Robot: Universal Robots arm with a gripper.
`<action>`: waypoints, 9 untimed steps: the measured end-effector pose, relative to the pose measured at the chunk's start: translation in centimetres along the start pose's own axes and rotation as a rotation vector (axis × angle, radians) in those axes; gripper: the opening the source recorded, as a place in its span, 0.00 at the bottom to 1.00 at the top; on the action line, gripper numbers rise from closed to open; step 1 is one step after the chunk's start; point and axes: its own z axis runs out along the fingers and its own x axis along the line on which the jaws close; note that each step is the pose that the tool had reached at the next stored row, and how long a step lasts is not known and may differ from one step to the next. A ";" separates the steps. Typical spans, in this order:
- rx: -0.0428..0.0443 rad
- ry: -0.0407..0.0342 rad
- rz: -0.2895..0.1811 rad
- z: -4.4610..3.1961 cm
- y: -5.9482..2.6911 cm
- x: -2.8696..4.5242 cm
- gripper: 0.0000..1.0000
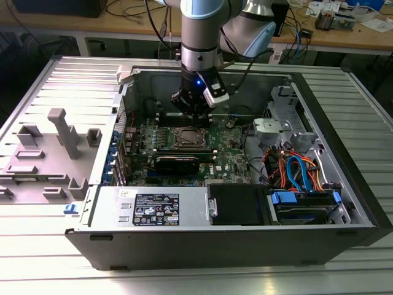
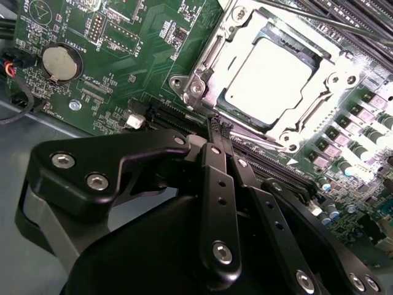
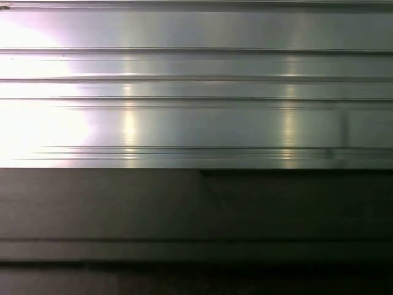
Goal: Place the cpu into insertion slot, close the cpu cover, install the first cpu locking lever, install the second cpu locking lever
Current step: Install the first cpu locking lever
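The cpu (image 2: 270,77), a bright silver-grey square, lies flat in the insertion slot (image 1: 189,137) on the green board. The cpu cover (image 2: 212,55), a silvery frame, lies down around it with the chip showing through its window. A thin metal lever rod (image 2: 331,21) runs along one side of the socket and another (image 2: 264,142) along the side nearest my fingers. My gripper (image 2: 219,125) hovers just off the socket's edge, black fingers pressed together with nothing between them. In the exterior view the gripper (image 1: 192,109) hangs inside the open case, just behind the socket.
Black case walls (image 1: 344,160) surround the board. A drive cage with orange and blue cables (image 1: 295,169) fills the exterior view's right, and a power supply box (image 1: 159,209) sits in front. A coin battery (image 2: 61,61) and black card slots (image 2: 178,117) lie near the gripper. Grey fixtures (image 1: 61,132) stand at the left.
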 end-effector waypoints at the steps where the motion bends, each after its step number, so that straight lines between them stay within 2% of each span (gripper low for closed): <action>1: 0.0000 0.0001 0.000 0.06 0.00 -0.03 0.11; 9: 0.0000 0.0000 0.000 0.45 0.01 -0.12 0.11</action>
